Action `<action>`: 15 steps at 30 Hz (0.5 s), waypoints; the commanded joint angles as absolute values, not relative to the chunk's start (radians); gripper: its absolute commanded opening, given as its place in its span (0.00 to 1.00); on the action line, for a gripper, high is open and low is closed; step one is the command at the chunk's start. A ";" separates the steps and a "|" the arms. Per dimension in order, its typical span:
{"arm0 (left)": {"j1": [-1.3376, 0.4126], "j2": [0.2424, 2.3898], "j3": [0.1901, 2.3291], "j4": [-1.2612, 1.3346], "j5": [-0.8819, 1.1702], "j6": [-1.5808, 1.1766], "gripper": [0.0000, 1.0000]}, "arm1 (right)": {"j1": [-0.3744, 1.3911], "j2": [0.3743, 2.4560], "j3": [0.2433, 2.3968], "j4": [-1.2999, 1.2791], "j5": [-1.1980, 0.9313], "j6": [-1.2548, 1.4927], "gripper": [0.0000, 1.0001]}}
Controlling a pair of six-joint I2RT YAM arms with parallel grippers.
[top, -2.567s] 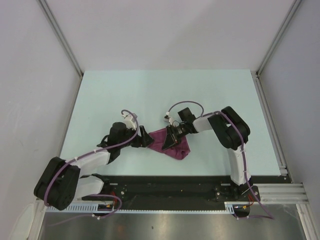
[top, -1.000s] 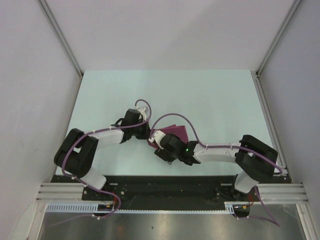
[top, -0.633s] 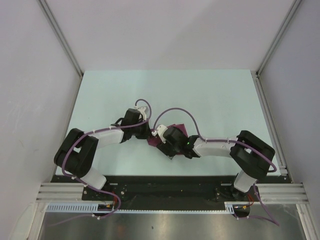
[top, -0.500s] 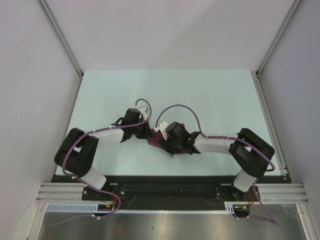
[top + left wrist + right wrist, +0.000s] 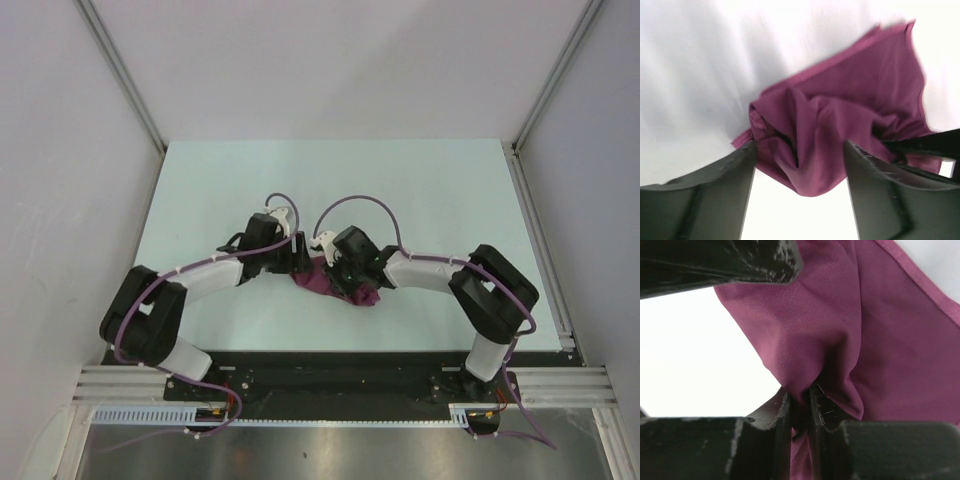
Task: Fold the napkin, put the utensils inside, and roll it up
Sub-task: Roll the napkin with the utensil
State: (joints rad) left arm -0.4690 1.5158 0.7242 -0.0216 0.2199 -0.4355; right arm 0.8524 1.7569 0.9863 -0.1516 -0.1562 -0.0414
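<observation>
The magenta napkin (image 5: 335, 283) lies bunched in a crumpled heap near the table's front middle. My right gripper (image 5: 347, 274) is shut on a fold of it; in the right wrist view the fingers (image 5: 785, 412) pinch a ridge of napkin (image 5: 880, 340) at the gripper (image 5: 799, 401). My left gripper (image 5: 301, 262) is at the heap's left end, open. In the left wrist view the left gripper (image 5: 800, 150) straddles a hanging lobe of napkin (image 5: 840, 115) without closing on it. The spoon is out of view.
The pale table (image 5: 420, 190) is bordered by grey walls and a metal rail (image 5: 540, 240) on the right. A black base strip (image 5: 330, 375) runs along the near edge. Both arms' purple cables arch over the napkin.
My right gripper has moved away from the near edge toward the far side, drawing the napkin into a tighter bunch. My left gripper has shifted slightly toward the far side.
</observation>
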 commanded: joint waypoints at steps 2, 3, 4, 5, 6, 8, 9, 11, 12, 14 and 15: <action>-0.465 1.378 0.718 -0.034 0.104 -0.454 0.80 | 0.824 1.848 0.930 -0.281 -0.490 0.061 0.15; -0.463 1.344 0.709 -0.034 0.078 -0.457 0.81 | 0.801 1.855 0.928 -0.272 -0.518 0.067 0.15; -0.463 1.327 0.698 -0.034 0.068 -0.460 0.82 | 0.789 1.858 0.924 -0.265 -0.547 0.081 0.13; -0.463 1.309 0.672 -0.028 0.051 -0.466 0.82 | 0.778 1.862 0.913 -0.256 -0.608 0.090 0.13; -0.462 1.272 0.658 -0.025 0.032 -0.468 0.83 | 0.763 1.862 0.910 -0.238 -0.635 0.098 0.12; -0.462 1.238 0.617 -0.012 0.028 -0.468 0.84 | 0.724 1.868 0.904 -0.221 -0.725 0.129 0.11; -0.462 1.211 0.605 -0.008 0.031 -0.469 0.85 | 0.712 1.871 0.900 -0.210 -0.747 0.143 0.10; -0.462 1.194 0.565 0.038 0.061 -0.460 0.86 | 0.683 1.882 0.905 -0.201 -0.819 0.173 0.09; -0.462 1.184 0.551 0.057 0.078 -0.459 0.86 | 0.675 1.890 0.905 -0.192 -0.840 0.182 0.09; -0.462 1.183 0.528 0.107 0.120 -0.460 0.85 | 0.643 1.913 0.904 -0.178 -0.912 0.199 0.09; -0.462 1.190 0.523 0.123 0.129 -0.459 0.85 | 0.631 1.922 0.904 -0.167 -0.931 0.205 0.09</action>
